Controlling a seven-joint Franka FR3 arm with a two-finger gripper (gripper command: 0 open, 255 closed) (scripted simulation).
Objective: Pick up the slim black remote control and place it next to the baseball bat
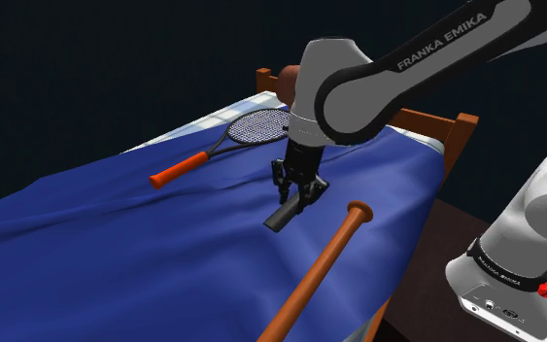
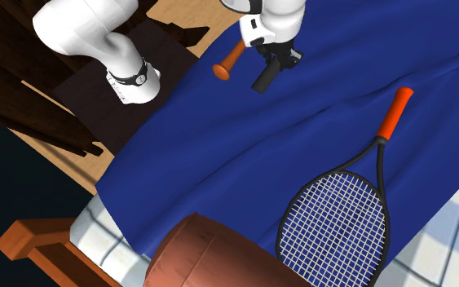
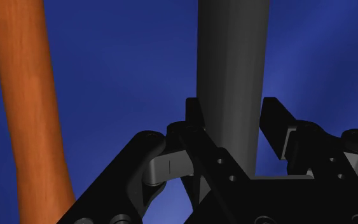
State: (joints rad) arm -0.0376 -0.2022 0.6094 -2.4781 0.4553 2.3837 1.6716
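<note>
The gripper (image 1: 298,191) is clasping the slim dark remote control (image 1: 285,216) at one end, with the jaws closing narrowly on its sides. The remote is hanging tilted over the blue bed cover (image 1: 116,243), near the knob end of the orange-brown baseball bat (image 1: 331,262). A tennis racket (image 1: 237,134) is lying on the cover, well apart from them.

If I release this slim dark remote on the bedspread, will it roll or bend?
The slim dark-grey remote control looks like a straight, flat-faced bar, so probably rigid and unlikely to roll. The hand grips it near one end and it hangs tilted, so it may pivot. The wrinkled blue bedspread looks soft, so it should settle without sliding.
</note>
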